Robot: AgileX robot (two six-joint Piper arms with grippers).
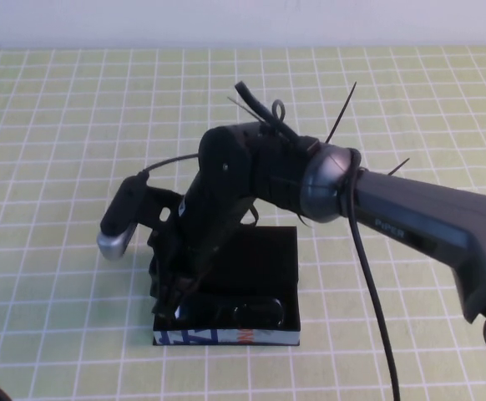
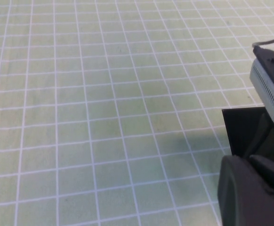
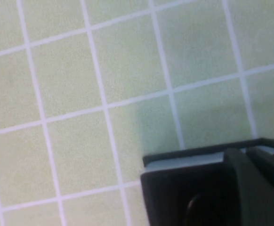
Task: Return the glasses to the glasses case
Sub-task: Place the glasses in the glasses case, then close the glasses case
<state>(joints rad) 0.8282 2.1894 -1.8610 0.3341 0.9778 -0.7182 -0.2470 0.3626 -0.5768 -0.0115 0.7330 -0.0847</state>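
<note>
The glasses case [image 1: 270, 251] lies open in the middle of the table, its flat lid laid back and its blue, white and orange front side [image 1: 226, 337] facing me. The dark glasses [image 1: 247, 314] lie inside along the front wall. My right gripper [image 1: 174, 302] reaches down into the left end of the case, at the left end of the glasses. The right wrist view shows the case's corner [image 3: 184, 161] and black lining close up. My left gripper [image 2: 250, 193] shows only in its own wrist view, off to the left of the case [image 2: 240, 129].
The table is covered with a green cloth with a white grid [image 1: 68, 150]. The right arm [image 1: 410, 221] spans from the right edge to the centre. Its grey wrist camera [image 1: 119, 225] hangs left of the case and also shows in the left wrist view [image 2: 271, 84].
</note>
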